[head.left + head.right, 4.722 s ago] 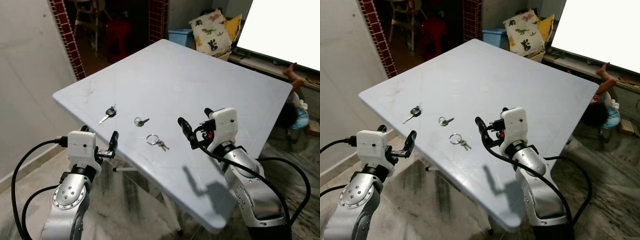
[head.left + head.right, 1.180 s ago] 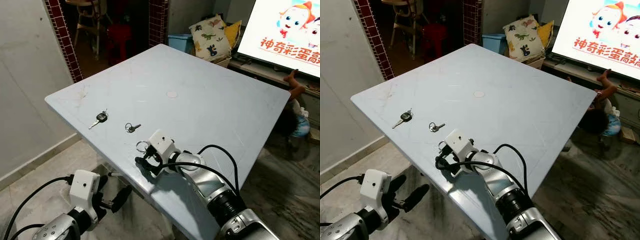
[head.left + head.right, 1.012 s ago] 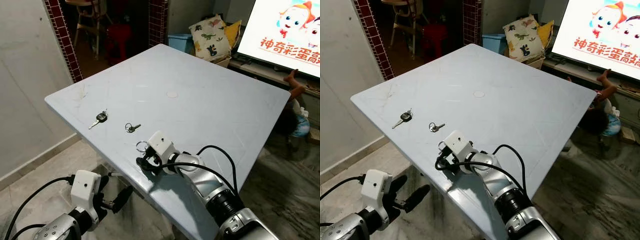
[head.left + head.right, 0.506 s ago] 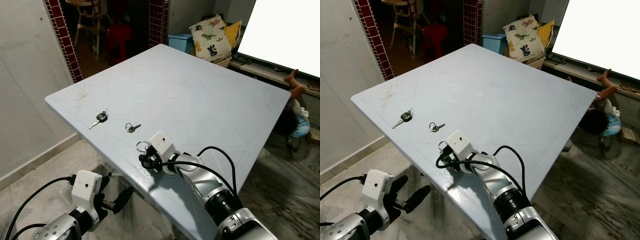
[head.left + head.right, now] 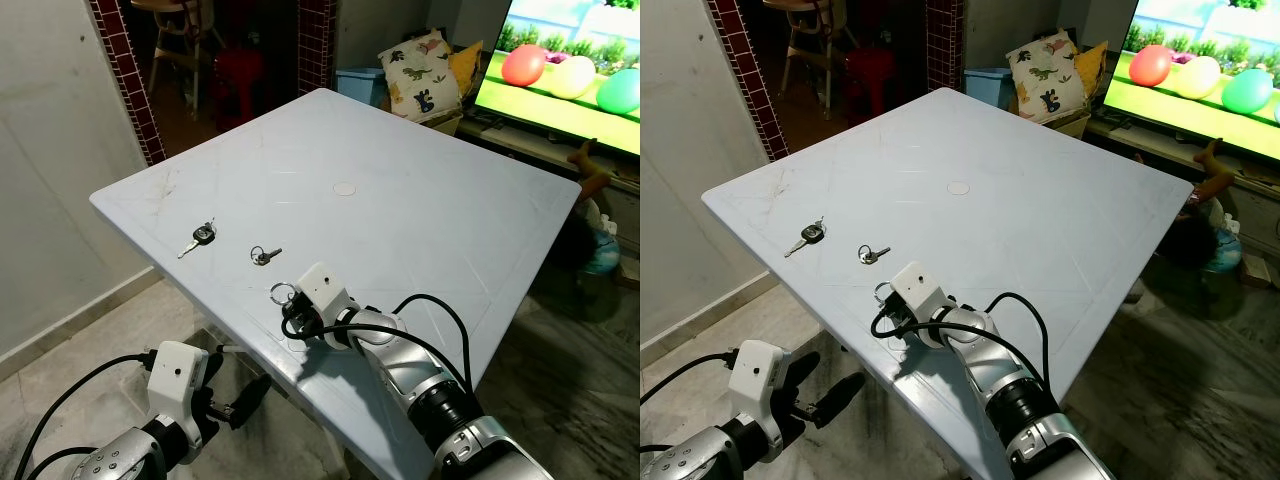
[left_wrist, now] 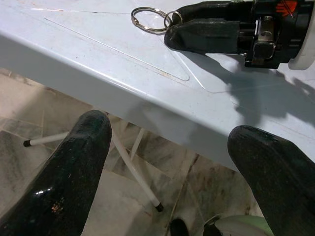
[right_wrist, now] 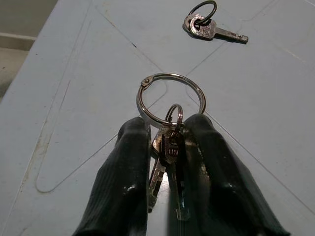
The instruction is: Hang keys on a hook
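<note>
the right hand [image 7: 167,147] lies low on the pale counter [image 5: 400,170] near its front edge, its two black fingers [image 7: 125,177] closed in on the keys [image 7: 167,152] of a bunch, with the big ring [image 7: 170,101] sticking out free just beyond the tips. the grip looks to be on the key blades rather than the ring, so it reads as clamped on the bunch, though whether it has any lift yet cannot be told. the bunch is light, hard metal, flat and slippery; it would likely swing and jingle once raised, and the loose ring is the part to thread over a hook, so holding the keys and leaving the ring clear seems a sound choice. three sets lie on the counter: this bunch, a small key [image 5: 264,255] on its own little ring just beyond it, and a black-headed key [image 5: 201,236] further to the left, well apart from each other. the left hand [image 6: 167,162] hangs below the counter edge with fingers spread wide, holding nothing.
</note>
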Motion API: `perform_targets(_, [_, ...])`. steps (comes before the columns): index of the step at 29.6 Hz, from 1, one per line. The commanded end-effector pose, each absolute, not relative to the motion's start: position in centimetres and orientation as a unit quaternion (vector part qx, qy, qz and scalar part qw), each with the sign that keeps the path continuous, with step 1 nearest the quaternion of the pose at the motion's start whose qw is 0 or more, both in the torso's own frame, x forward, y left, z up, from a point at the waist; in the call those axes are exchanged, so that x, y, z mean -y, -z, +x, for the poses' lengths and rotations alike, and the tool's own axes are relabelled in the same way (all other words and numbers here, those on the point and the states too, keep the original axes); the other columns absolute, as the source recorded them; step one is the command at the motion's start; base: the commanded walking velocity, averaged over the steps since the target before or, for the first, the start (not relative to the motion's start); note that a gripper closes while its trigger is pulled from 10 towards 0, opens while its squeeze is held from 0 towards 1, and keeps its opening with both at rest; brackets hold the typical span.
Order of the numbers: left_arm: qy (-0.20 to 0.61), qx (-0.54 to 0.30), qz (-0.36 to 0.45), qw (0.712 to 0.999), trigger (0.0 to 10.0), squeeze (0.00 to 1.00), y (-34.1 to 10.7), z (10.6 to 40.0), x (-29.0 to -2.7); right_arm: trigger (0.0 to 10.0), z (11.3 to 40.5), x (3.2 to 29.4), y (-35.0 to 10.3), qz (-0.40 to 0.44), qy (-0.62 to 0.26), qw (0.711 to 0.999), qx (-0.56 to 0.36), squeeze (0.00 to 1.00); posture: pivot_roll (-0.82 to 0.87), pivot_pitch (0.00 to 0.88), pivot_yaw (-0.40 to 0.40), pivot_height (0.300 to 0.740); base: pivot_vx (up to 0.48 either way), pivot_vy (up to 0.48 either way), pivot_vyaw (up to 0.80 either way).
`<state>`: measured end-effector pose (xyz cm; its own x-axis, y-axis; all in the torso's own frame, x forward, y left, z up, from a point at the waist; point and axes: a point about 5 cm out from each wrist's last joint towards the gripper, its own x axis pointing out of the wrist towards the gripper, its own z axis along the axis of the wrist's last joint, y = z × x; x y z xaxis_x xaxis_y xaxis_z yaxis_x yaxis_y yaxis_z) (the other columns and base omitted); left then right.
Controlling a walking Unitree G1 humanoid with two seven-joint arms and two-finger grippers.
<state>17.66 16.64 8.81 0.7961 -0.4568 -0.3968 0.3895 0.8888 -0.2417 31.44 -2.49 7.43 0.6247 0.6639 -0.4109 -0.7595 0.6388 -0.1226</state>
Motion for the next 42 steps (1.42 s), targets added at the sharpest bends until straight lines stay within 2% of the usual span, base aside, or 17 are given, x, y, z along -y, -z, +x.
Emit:
perform_targets(1, [0.22,-0.225,-0.066,0.947,10.0,0.0,-8.9,17.8,-16.7,0.0,31.8,2.9,-7.4,-0.148,-0.391,0.892,-0.172,0.0,0.14,0.0,-0.027,0.74,0.0,0.0,0.0])
perform_targets(11, [0.223,-0.225,-0.066,0.946,10.0,0.0,-8.8,18.0,-16.5,0.0,31.9,3.0,-7.3,-0.149,-0.386,0.894,-0.172,0.0,0.13,0.0,-0.027,0.74,0.0,0.0,0.0])
perform_targets(15, [0.224,-0.225,-0.065,0.946,10.0,0.0,-8.8,18.0,-16.5,0.0,32.2,3.1,-7.7,-0.137,-0.373,0.904,-0.158,0.0,0.13,0.0,-0.026,0.74,0.0,0.0,0.0])
perform_targets(17, [0.225,-0.226,-0.065,0.946,10.0,0.0,-8.8,18.0,-16.5,0.0,32.8,3.4,-9.0,-0.103,-0.348,0.923,-0.124,0.0,0.13,0.0,-0.025,0.74,0.0,0.0,0.0])
perform_targets(21, [0.225,-0.226,-0.065,0.945,10.0,0.0,-8.7,18.0,-16.5,0.0,33.6,4.1,-10.4,-0.074,-0.32,0.94,-0.088,0.0,0.12,0.0,-0.023,0.74,0.0,0.0,0.0])
perform_targets(32, [0.218,-0.221,-0.056,0.949,10.0,0.0,-8.9,18.2,-16.8,0.0,35.0,5.3,-13.1,-0.037,-0.266,0.963,-0.03,0.0,0.12,0.0,-0.016,0.74,0.0,0.0,0.0])
perform_targets(34, [0.182,-0.178,-0.047,0.966,10.0,0.0,-10.4,19.7,-17.6,0.0,35.7,6.2,-15.2,-0.012,-0.24,0.971,0.006,0.0,0.12,0.0,-0.016,0.74,0.0,0.0,0.0])
perform_targets(42, [0.092,-0.072,-0.015,0.993,10.0,0.0,-13.8,23.5,-18.8,0.0,35.2,8.8,-17.6,-0.006,-0.205,0.978,0.046,0.0,0.09,0.0,-0.018,0.74,0.0,0.0,0.0])
